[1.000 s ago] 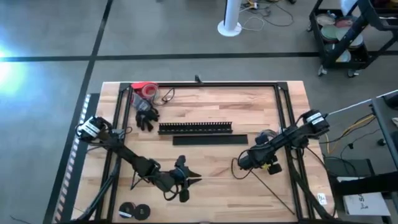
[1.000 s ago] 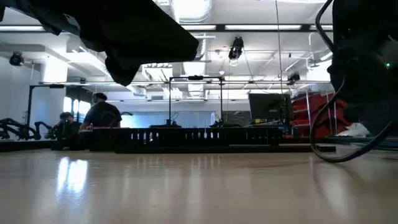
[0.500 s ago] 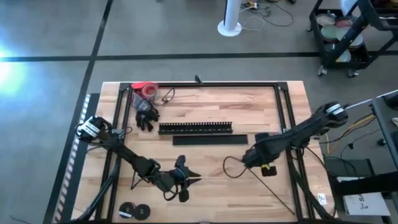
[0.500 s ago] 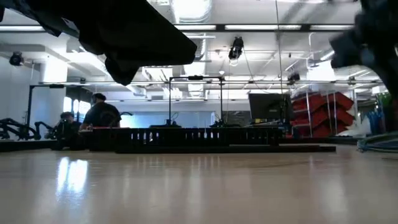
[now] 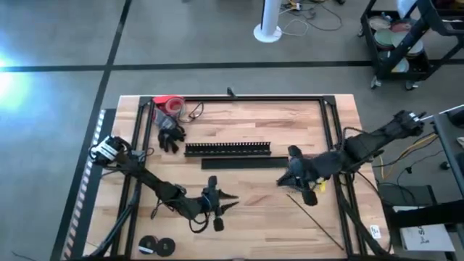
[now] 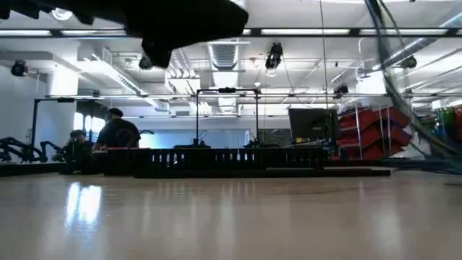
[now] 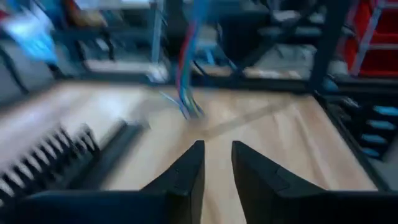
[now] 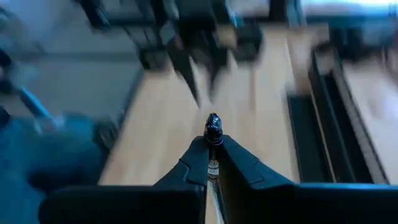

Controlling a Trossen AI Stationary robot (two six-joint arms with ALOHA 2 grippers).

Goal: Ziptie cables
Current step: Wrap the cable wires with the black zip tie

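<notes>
Right gripper (image 5: 285, 178) near the middle-right of the table (image 5: 246, 130), just past the right end of the flat black strip (image 5: 244, 163). Fingers (image 8: 239, 163) pressed together on the cables (image 8: 213, 127), a thin dark end poking out beyond the tips in the right wrist view, with more strand running back between the pads. From above, a separate dark line lying on the table, slanting away from the gripper toward the near right corner (image 5: 315, 221), a touch of yellow beside the wrist. In the low view, thin strands dropping steeply along the right side (image 6: 390, 79).

Left gripper (image 5: 230, 200) low over the near-left part of the table, pointing toward the right arm. Fingers (image 7: 186, 174) parted by a narrow gap, nothing between them; well apart from the cables. Blurred coloured strands ahead of them in the left wrist view (image 7: 186, 93).

Slotted black bar (image 5: 228, 148) lying just behind the strip, mid-table. Red roll (image 5: 168, 104) and a dark clump (image 5: 171, 135) at the far left corner. Two black rolls (image 5: 156, 246) at the near left edge. Seated person (image 6: 119, 133) in the room behind.
</notes>
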